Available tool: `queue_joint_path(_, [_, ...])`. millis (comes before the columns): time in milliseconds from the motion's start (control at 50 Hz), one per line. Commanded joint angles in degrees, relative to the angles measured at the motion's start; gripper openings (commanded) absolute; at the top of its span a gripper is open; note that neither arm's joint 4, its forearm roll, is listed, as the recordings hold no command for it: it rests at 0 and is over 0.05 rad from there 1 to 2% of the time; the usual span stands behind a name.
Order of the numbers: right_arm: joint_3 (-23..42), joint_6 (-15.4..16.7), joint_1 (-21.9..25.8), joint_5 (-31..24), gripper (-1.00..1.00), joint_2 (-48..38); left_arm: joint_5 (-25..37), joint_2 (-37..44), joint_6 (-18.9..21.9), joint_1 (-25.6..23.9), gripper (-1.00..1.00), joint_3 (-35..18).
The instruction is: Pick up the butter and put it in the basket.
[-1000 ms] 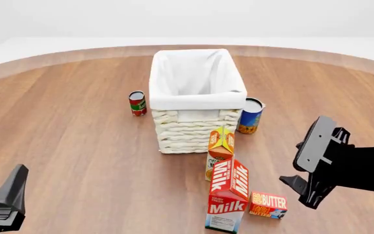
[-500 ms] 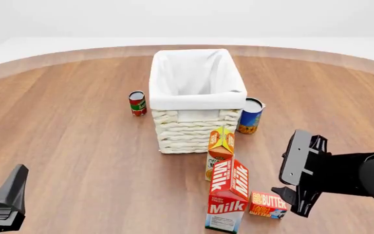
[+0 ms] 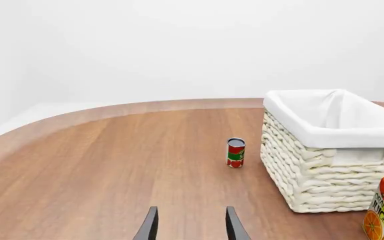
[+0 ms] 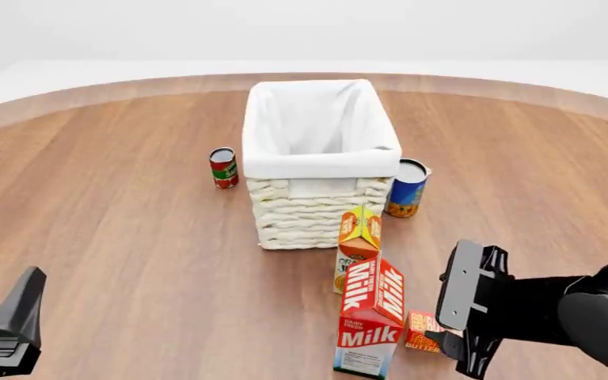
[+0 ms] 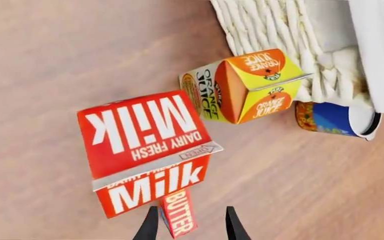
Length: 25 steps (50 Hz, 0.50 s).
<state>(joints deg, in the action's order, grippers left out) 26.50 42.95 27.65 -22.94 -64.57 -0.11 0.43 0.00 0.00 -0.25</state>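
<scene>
The butter (image 4: pixel 421 332), a small flat red-orange box, lies on the table just right of the milk carton (image 4: pixel 370 325); my right gripper (image 4: pixel 455 323) hides most of it. In the right wrist view the butter (image 5: pixel 178 213) shows end-on between the two spread fingers of the open right gripper (image 5: pixel 189 227); I cannot tell whether they touch it. The basket (image 4: pixel 306 215), cream wicker with a white liner, stands mid-table behind the cartons. My left gripper (image 4: pixel 13 326) is open and empty at the near left, far from everything.
An orange juice carton (image 4: pixel 359 241) stands between the milk and the basket. A blue can (image 4: pixel 407 188) sits at the basket's right, a red can (image 4: pixel 224 168) at its left. The left wrist view shows the red can (image 3: pixel 235 152) and the basket (image 3: pixel 312 180).
My right gripper has moved left and down to the butter, now covering most of it in the front view. The left arm has not moved.
</scene>
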Motion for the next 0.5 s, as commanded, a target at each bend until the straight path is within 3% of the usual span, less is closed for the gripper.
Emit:
queue_joint_path(20, [-2.87,-1.65,1.81,2.3,1.0,-0.62,0.0,0.0,0.0,0.0,1.0,0.0])
queue_joint_path(500, [-3.19,-2.91,2.02,4.87,1.0,-2.95,0.0,0.0,0.0,0.0,1.0,0.0])
